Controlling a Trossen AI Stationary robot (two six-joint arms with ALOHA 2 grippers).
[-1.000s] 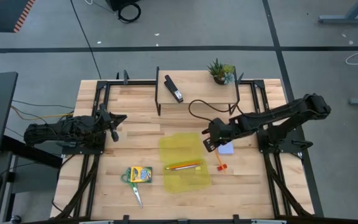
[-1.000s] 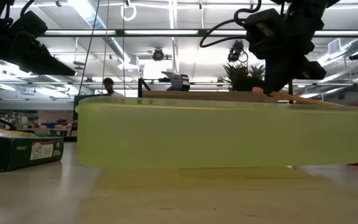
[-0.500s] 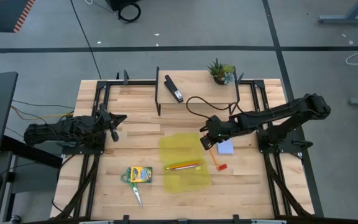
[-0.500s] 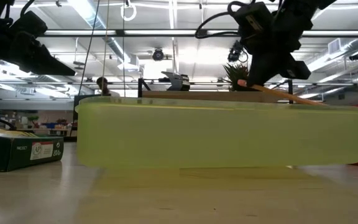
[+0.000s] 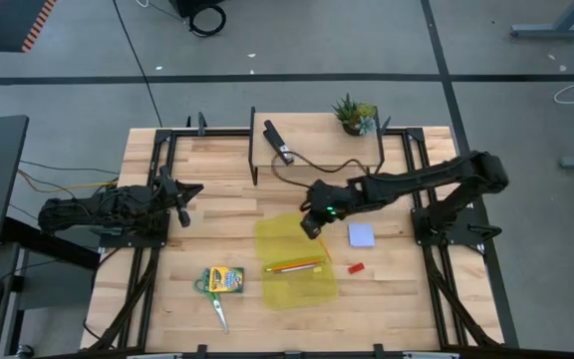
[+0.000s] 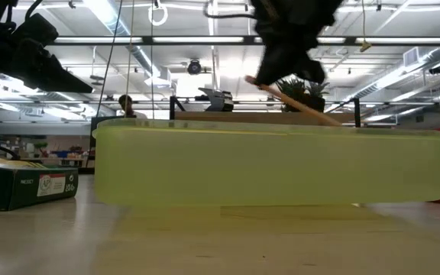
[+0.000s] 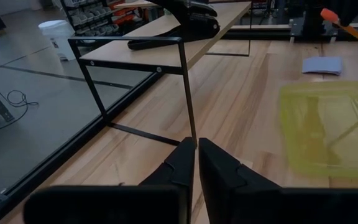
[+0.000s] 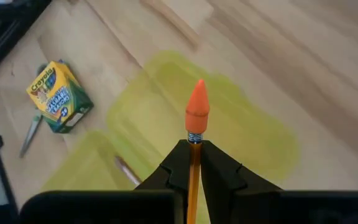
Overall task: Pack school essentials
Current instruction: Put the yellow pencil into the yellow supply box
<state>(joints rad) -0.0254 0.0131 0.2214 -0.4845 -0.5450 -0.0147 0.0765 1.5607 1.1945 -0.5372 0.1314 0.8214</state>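
An open, see-through yellow case [image 5: 295,284] lies flat on the table with thin orange pencils [image 5: 295,266] in it. My right gripper [image 5: 312,223] hangs over the case's far right corner, shut on an orange pencil [image 6: 296,103] with an orange cap [image 8: 197,102]. A crayon box [image 5: 224,280] and green-handled scissors [image 5: 215,307] lie left of the case. A pale notepad [image 5: 362,234] and a small red piece [image 5: 355,268] lie to its right. My left gripper [image 5: 182,202] waits shut at the table's left side. My right gripper pinches the pencil's shaft [image 8: 194,144] between its two fingers, just behind the orange cap. The pencil runs along the fingers, and the cap sticks out past their tips. The fingers slant down from the table's right. The pencil is lifted clear and tilted above the case.
A black wire shelf [image 5: 317,135] at the table's far edge carries a black stapler [image 5: 279,143] and a small potted plant [image 5: 354,115]. Bare wood lies between my left gripper and the case.
My right gripper has gone up and toward the table's left, from beside the notepad to over the case's far right corner, rolling as it went. The pencil has come with it, lifted clear of the table. The red piece stays on the table.
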